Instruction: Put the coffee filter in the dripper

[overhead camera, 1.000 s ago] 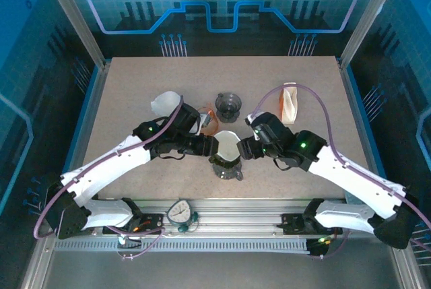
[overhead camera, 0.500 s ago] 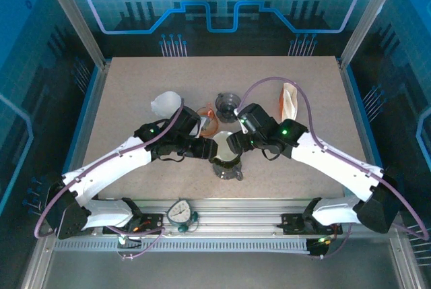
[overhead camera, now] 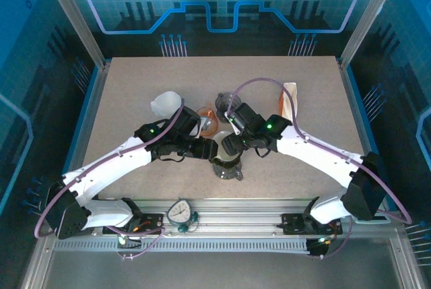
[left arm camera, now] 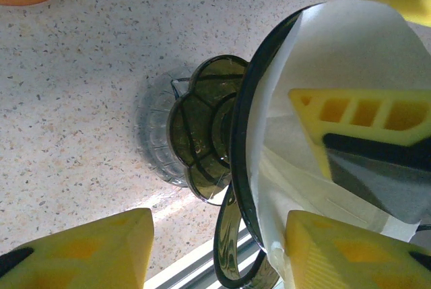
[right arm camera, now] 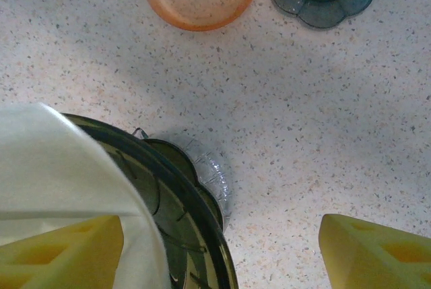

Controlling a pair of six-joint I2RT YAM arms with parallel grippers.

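Seating the coffee filter inside the dark dripper, near the table's front edge. Pressing paper against the cone wall with one finger of the right gripper, spread wide, probably flattening it. Straddling the rim with the left gripper, also spread, pinching nothing, likely guarding against tipping.
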